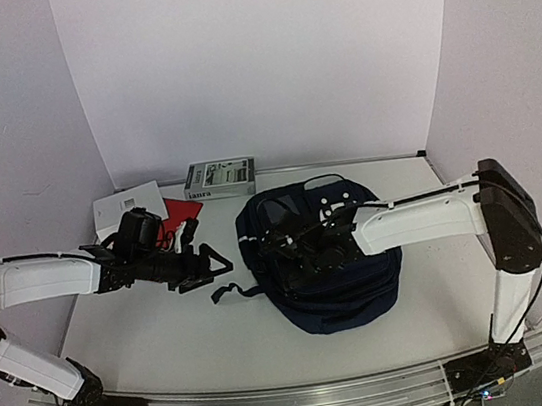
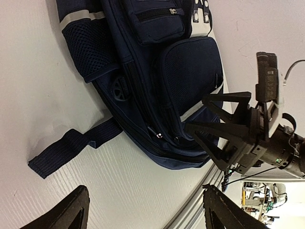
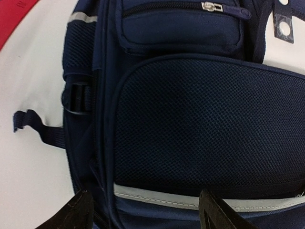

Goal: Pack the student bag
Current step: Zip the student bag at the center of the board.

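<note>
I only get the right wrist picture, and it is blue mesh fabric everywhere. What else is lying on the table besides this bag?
Observer: Behind the student bag, by the back wall, lies a grey box.
Operator: Anything more?
Observer: Left of the box are a white paper and a flat red item, which is partly hidden by the left arm.
Operator: What is that arm doing?
Observer: Its left fingers stand open beside the bag's left side, with nothing between them.
</note>
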### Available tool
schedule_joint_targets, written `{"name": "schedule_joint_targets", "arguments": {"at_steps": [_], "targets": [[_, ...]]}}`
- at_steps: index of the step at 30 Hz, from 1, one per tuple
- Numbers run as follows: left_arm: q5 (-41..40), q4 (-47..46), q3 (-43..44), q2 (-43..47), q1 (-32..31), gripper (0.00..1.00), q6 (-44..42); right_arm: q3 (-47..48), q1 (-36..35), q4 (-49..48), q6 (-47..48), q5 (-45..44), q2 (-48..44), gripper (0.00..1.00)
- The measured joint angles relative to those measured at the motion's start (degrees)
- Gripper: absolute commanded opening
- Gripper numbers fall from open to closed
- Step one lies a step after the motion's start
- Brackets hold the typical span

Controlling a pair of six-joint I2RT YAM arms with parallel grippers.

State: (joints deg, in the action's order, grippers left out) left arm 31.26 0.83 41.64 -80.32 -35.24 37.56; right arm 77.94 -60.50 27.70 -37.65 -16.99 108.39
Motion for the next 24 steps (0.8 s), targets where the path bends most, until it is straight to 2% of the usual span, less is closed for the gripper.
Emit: {"name": "schedule_joint_targets", "arguments": {"at_steps": [8,9,13,17,19,24], "targets": [[-2.3,2.4,-1.28,4.43,0.0,0.86,0.26,6.3,-1.73,3.27,-0.38,-6.31,8.64,0.68],[-2.77,2.73,-1.28,4.58,0.0,0.87,0.39,7.02,-1.98,3.9,-0.46,-7.42,9.42,0.64],[-4.65,3.82,-1.28,5.08,0.0,0.87,0.83,9.76,-2.96,6.84,-1.6,-12.47,12.58,0.32],[-5.44,4.17,-1.28,5.5,0.0,0.87,0.32,10.73,-3.75,7.44,-3.06,-15.18,13.43,0.04],[-5.36,4.18,-1.28,5.5,0.0,0.86,-0.58,10.85,-3.75,7.86,-3.55,-15.9,13.4,0.0],[-2.96,2.42,-1.28,5.07,0.0,0.84,-4.47,10.9,-3.57,8.95,-2.83,-15.98,11.55,0.0]]}}
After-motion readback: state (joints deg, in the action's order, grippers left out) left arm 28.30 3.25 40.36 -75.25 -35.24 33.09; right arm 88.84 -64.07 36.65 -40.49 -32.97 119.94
